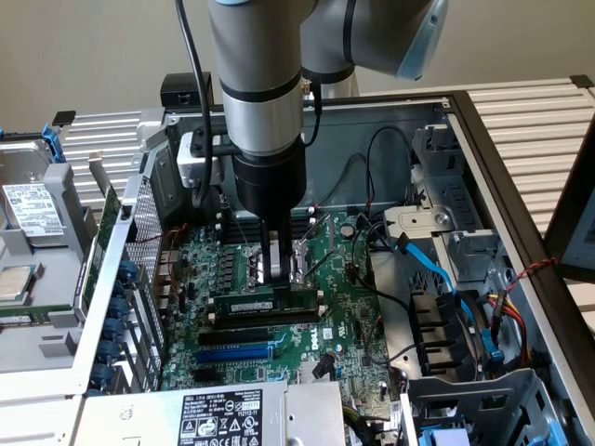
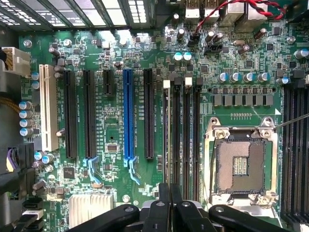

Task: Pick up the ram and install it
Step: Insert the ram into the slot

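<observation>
The ram (image 1: 265, 305), a dark-green stick with a small white label, stands upright on edge in a black memory slot (image 1: 279, 319) of the motherboard (image 1: 344, 325). My gripper (image 1: 271, 279) comes straight down on the middle of its top edge, fingers shut on it. In the wrist view the ram (image 2: 167, 140) shows edge-on as a thin line running under the gripper (image 2: 170, 186), whose black fingers (image 2: 163, 208) are pressed close together. More black memory slots (image 2: 186, 135) with white end clips lie beside it.
The open CPU socket (image 2: 240, 164) sits just behind the memory slots. A blue expansion slot (image 1: 237, 354) lies in front. Blue and black cables (image 1: 437, 269) crowd the exterior view's right. A labelled power supply (image 1: 218, 418) borders the front, and the case wall (image 1: 372, 121) the back.
</observation>
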